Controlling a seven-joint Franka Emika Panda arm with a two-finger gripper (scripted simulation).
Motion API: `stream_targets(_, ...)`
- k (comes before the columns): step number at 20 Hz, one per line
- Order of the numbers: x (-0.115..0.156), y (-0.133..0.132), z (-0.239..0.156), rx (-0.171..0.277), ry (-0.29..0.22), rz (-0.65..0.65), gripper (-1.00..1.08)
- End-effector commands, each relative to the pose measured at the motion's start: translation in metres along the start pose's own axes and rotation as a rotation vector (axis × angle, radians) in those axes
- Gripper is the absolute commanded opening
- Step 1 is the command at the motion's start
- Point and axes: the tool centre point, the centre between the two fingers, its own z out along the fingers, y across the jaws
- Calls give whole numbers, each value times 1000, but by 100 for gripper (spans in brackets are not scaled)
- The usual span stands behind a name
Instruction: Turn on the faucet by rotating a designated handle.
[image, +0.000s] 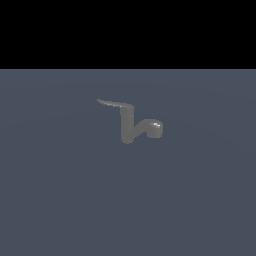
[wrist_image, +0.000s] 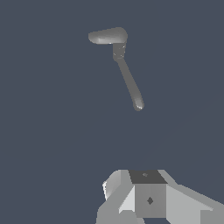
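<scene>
The faucet (image: 128, 127) stands alone on the floor (image: 60, 200) – handle (image: 114, 104) untouched; claw (wrist_image: 148, 199) (partly cropped) well apart, opening unclear.

No text, label or number is readable anywhere.

The faucet (image: 128, 127) stands alone on the floor (image: 60, 200), toward the far middle. Its handle (image: 112, 103) juts from the post's top toward the exterior view's left; the spout reaches toward the exterior view's right
</scene>
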Motion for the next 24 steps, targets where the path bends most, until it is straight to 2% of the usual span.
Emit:
stream_targets(1,0,0,0,0,0,0,-100)
stream_targets(16,3,3,-14,12,22,-16,-100)
stream_targets(24,27,-3,-9,49,11,45,-100)
